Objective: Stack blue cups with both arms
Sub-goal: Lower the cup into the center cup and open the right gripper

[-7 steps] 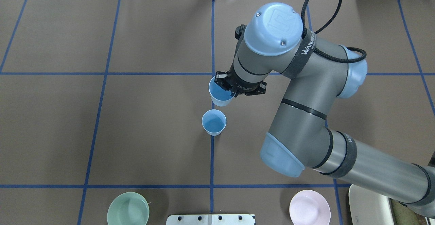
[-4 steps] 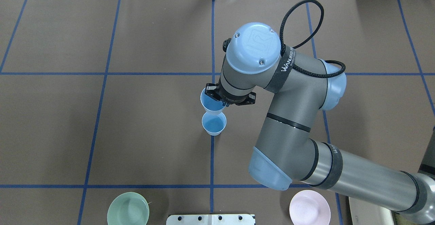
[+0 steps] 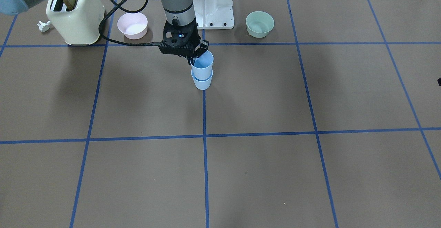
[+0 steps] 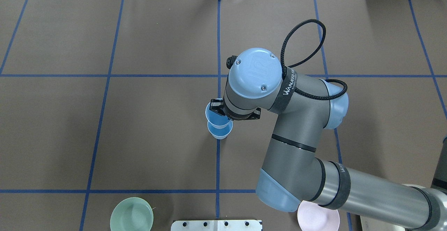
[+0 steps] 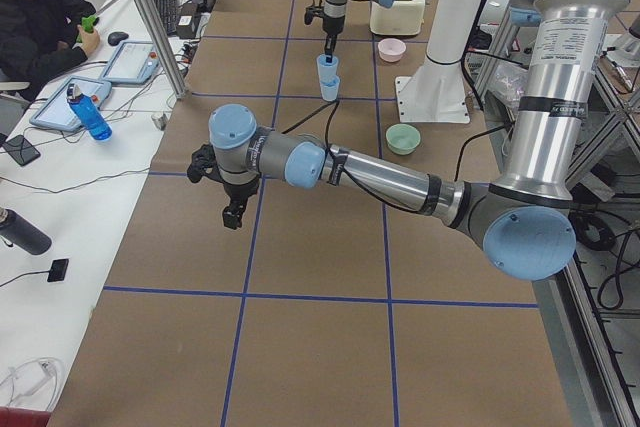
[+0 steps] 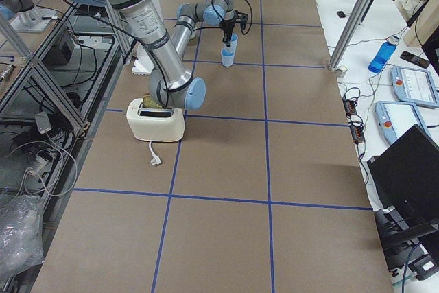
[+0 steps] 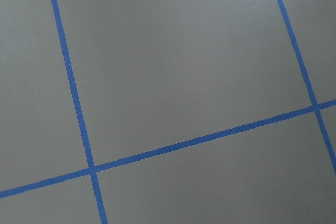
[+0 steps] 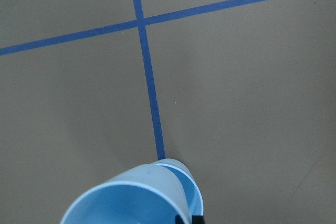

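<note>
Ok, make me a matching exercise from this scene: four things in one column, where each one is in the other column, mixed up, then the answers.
Things
1. upper blue cup
2. lower blue cup
3. pink bowl
4. mint-green bowl

Places
a. stands on a blue tape line
b. next to the cream toaster
c. gripped at the rim by the right hand
d. on the robot's left of the white base mount

Pairs: 1-c, 2-a, 3-b, 4-d
</note>
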`<state>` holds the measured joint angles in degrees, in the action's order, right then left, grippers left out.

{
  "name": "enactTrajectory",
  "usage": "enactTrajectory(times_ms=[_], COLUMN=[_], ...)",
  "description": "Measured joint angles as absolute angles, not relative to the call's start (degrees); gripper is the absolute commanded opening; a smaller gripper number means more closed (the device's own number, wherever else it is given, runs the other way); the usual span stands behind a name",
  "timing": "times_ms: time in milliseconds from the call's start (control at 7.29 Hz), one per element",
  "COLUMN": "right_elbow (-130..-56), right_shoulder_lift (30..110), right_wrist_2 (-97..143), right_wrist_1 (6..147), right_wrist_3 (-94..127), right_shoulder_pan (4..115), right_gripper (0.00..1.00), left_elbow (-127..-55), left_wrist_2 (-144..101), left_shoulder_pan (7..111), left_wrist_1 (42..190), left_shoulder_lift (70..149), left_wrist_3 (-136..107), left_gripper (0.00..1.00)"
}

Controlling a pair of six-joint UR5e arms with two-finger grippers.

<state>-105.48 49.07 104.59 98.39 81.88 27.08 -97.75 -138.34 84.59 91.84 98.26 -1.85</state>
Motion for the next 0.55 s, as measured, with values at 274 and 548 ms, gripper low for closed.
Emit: enactTrajectory(times_ms=[274, 548], right_elbow=[-105.7, -105.7], right_shoulder_lift=[49.8, 49.6], right_wrist_2=[104.5, 104.5], right_wrist_1=[97.4, 97.3], right_wrist_3=[82.1, 82.1], right_shoulder_pan=[26.9, 26.9], right_gripper=[0.00, 0.00], left_elbow=[-97.7, -97.7], left_wrist_2=[-138.3, -138.3], left_shoulder_pan=[84.6, 84.6], left_wrist_1=[91.8, 91.8], left_shoulder_lift=[98.3, 98.3], left_wrist_3=[-1.8, -1.8], left_gripper=[0.98, 0.98])
